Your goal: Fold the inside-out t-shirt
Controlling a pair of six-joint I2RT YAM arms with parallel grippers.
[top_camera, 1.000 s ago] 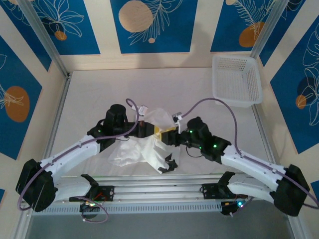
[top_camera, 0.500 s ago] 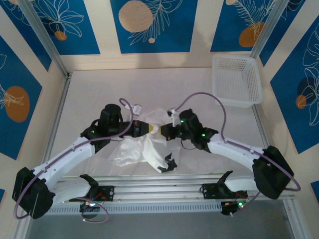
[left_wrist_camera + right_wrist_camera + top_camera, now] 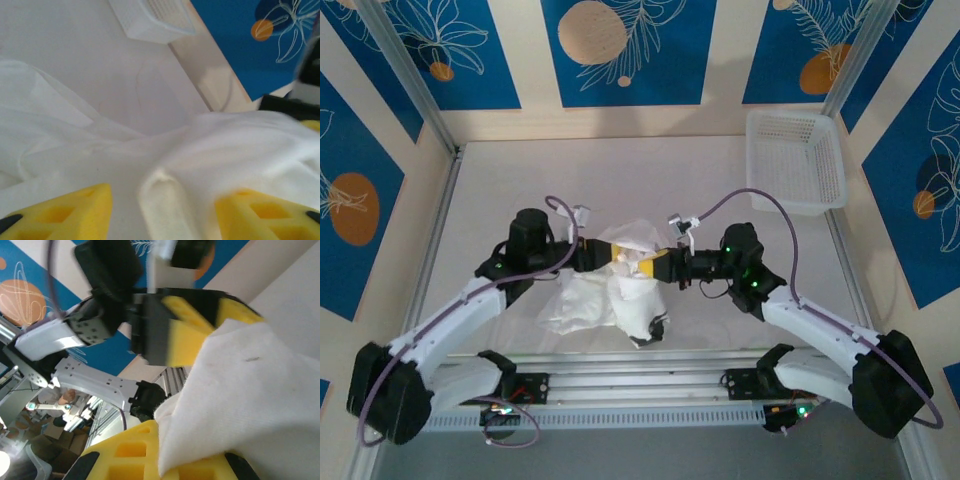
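Note:
The inside-out t-shirt (image 3: 605, 300) lies bunched in a white heap at the table's near middle, with a dark patch (image 3: 656, 330) at its front edge. Both grippers meet nose to nose over its raised top. My left gripper (image 3: 620, 257) is open: in the left wrist view its yellow fingers (image 3: 75, 212) stand apart, with a ridge of the t-shirt (image 3: 165, 200) between them, untouched by either pad. My right gripper (image 3: 655, 265) is shut on a fold of the t-shirt (image 3: 250, 390), which is pinched between its yellow pads (image 3: 135, 455). The left gripper (image 3: 200, 325) faces it closely.
A white mesh basket (image 3: 795, 160) stands at the table's far right corner. Metal frame posts and blue patterned walls close in the table. An aluminium rail with the arm bases (image 3: 620, 385) runs along the near edge.
My right gripper went from open to shut on the cloth. My left gripper, shut half a second ago, now has its jaws apart. Both wrists have drawn slightly outward.

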